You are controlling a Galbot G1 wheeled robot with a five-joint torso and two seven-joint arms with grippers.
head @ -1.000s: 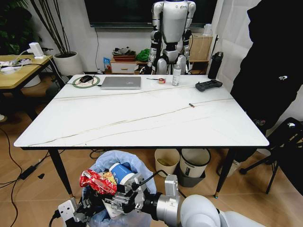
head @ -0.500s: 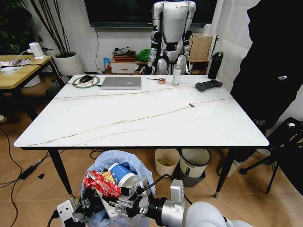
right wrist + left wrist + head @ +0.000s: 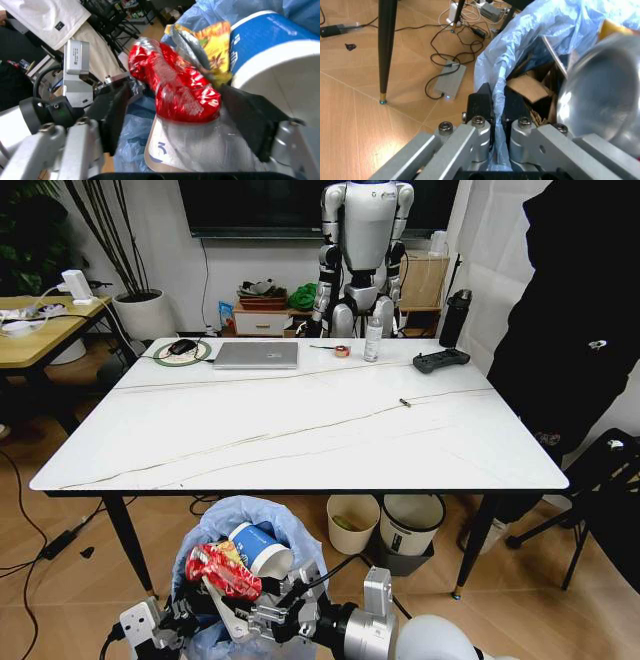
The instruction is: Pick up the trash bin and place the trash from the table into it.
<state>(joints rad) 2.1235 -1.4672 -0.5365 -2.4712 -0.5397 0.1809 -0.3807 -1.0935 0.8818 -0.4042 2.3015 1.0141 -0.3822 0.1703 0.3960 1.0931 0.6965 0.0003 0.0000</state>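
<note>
Left gripper (image 3: 495, 123) fingers pinch the blue-bagged trash bin (image 3: 250, 525); right gripper (image 3: 175, 112), fingers spread, straddles the red crinkly wrapper (image 3: 172, 88), which may spill off the heaped bin

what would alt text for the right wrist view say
The right gripper, fingers spread open, hovers at a red wrapper lying atop the trash in the blue-bagged trash bin, beside a blue-and-white paper cup and a yellowish wrapper.

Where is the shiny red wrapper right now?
In the head view the shiny red wrapper sits atop the blue-bagged trash bin, left of the blue-and-white paper cup.
</note>
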